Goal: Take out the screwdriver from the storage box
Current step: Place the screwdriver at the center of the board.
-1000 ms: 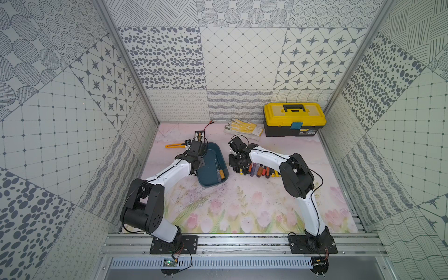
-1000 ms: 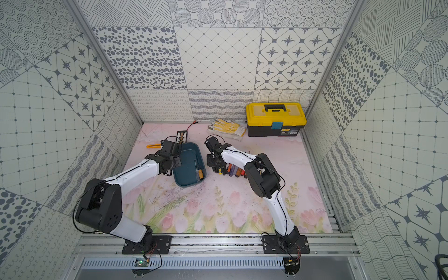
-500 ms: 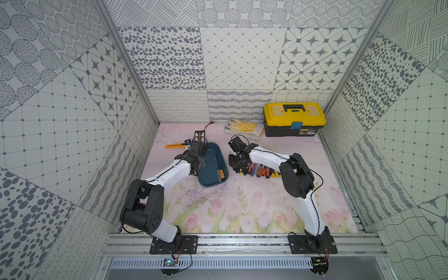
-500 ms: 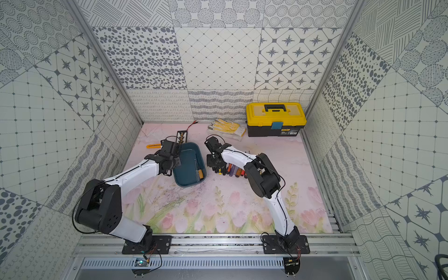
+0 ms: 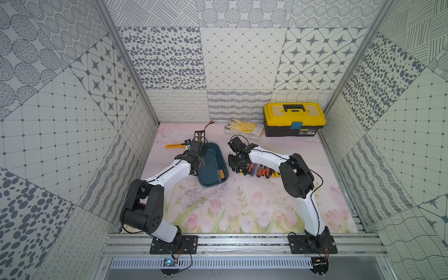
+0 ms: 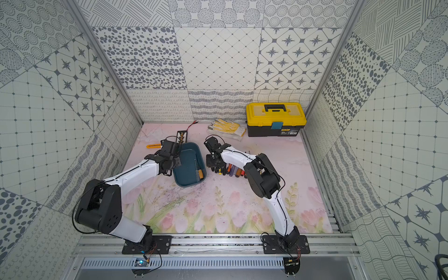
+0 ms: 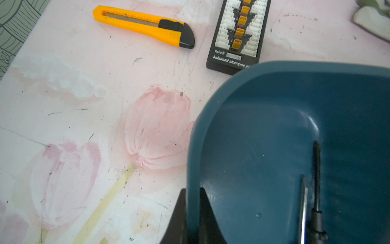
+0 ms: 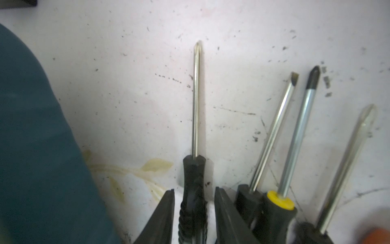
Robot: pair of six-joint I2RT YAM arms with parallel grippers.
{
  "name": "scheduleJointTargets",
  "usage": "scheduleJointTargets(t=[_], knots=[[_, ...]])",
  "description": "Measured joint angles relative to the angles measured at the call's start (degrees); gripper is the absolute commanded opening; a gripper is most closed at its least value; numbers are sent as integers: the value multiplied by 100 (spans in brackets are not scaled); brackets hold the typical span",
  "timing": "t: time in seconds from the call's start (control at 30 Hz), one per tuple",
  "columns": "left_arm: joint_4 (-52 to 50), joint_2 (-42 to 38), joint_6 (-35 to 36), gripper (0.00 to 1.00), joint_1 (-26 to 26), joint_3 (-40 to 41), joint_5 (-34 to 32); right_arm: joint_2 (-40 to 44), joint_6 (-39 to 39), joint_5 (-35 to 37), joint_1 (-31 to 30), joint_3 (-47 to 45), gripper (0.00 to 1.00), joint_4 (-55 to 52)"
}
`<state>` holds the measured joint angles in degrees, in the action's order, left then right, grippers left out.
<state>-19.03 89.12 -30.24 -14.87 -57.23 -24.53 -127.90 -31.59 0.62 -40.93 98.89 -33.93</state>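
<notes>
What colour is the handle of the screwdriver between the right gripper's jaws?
Black. The screwdriver at the right gripper shows best in the right wrist view.

A teal-blue storage box [image 5: 209,169] and its orange-handled screwdriver [image 5: 220,175] sit on a pale pink table mat [image 5: 230,213] painted with pink tulips and green stems; the row of screwdrivers [image 5: 257,169] shows black, orange, purple and yellow handles with silver shafts. The toolbox [image 5: 294,116] has a yellow lid, black base and blue latch; the gloves [image 5: 243,127] are white with yellow dots; the utility knife [image 7: 145,25] is orange and black. The walls [image 5: 164,58] are a white-and-grey patchwork of dots, stars, grids and squiggles.
</notes>
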Motion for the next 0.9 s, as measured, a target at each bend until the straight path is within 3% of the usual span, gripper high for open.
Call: scheduleJointTargets(t=[0.6, 0.9], knots=[[2, 0, 0, 0, 0, 0, 37, 693, 525, 203, -125, -463, 71, 337], [2, 0, 0, 0, 0, -15, 63, 1589, 1003, 332, -354, -984, 77, 726]])
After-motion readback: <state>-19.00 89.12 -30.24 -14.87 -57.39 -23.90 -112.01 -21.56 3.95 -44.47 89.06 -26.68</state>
